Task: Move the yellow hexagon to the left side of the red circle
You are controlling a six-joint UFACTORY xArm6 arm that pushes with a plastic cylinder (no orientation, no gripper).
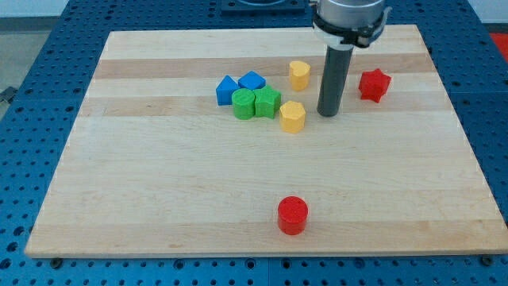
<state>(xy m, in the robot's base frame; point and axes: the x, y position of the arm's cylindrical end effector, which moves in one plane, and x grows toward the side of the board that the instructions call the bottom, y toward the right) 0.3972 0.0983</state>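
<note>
The yellow hexagon (292, 117) lies near the board's middle top, touching the green star-shaped block (267, 102). The red circle (292, 215) sits near the view's bottom, well below the hexagon. My tip (329, 113) rests on the board just to the right of the yellow hexagon, a small gap between them. A second yellow block (299, 75), a tall rounded one, stands above the hexagon and to the left of the rod.
A green rounded block (244, 104) sits left of the green star. Two blue blocks (228, 90) (252, 81) lie above them. A red star-shaped block (374, 85) stands to the right of the rod. The wooden board (159, 199) rests on a blue perforated table.
</note>
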